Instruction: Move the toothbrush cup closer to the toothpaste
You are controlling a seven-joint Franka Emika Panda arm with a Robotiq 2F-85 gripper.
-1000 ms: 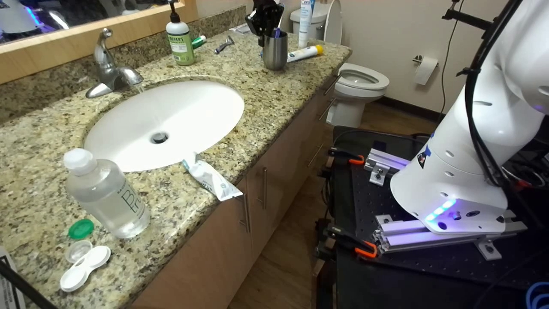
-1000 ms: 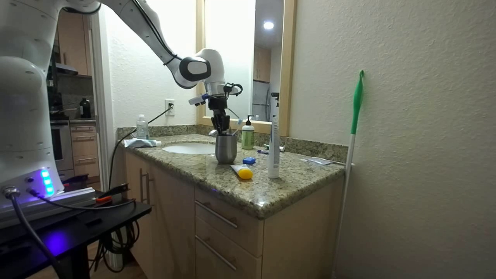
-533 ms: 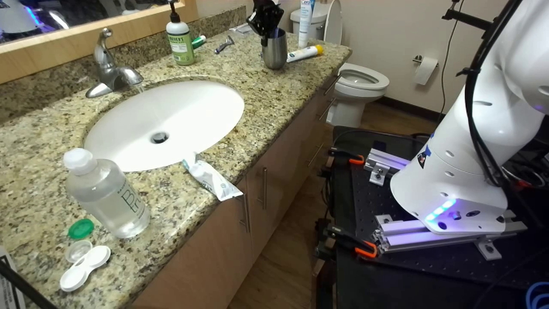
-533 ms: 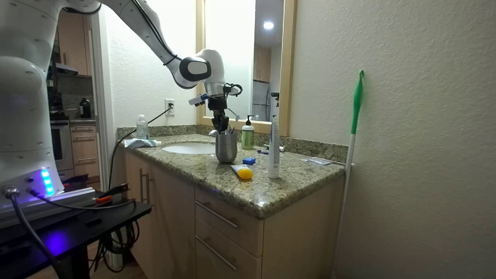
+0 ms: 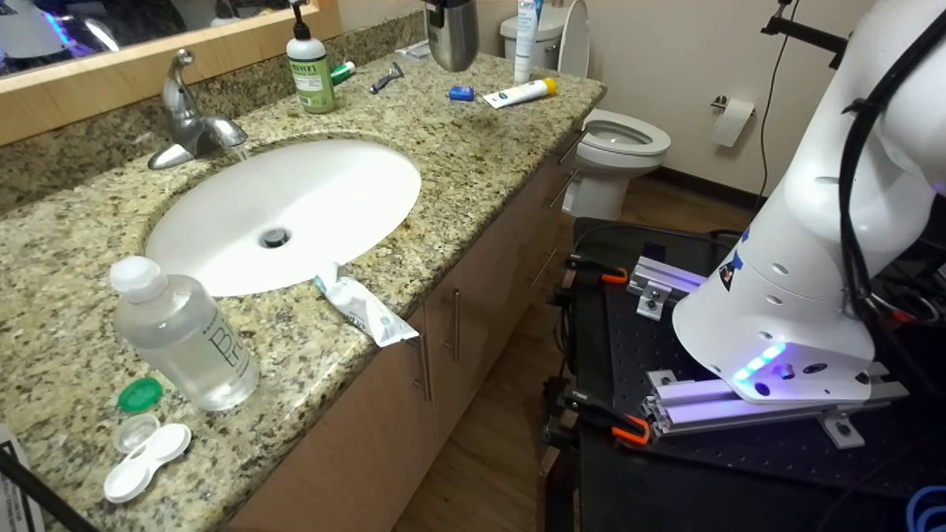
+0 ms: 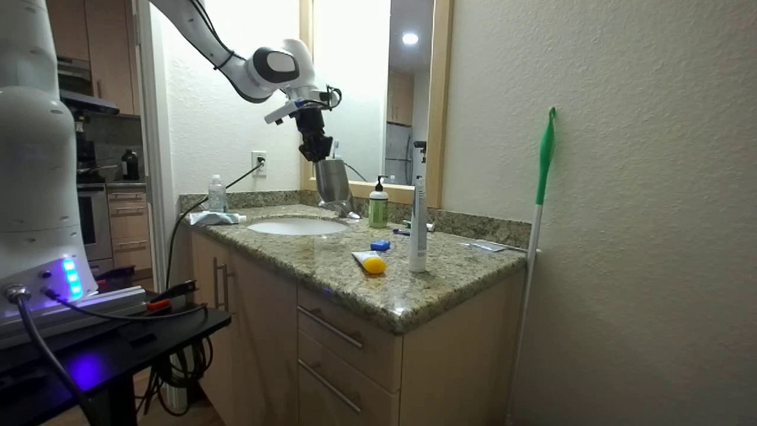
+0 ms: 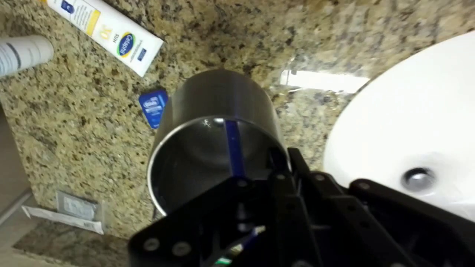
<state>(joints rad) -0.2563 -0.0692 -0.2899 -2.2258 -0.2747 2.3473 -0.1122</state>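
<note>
Cup (image 6: 333, 180) hangs just below my gripper (image 7: 288, 160), tilted and clear of the counter (image 5: 473, 155). From the wrist I can see the fingers pinching its wall at the rim, one inside and one outside, with most of the mouth off to the left of them. A blue handle (image 7: 234, 148) shows inside. I have the toothpaste (image 5: 367, 310) in both exterior views, lying between the sink (image 5: 369, 199) and the counter's front edge, well apart from the cup.
</note>
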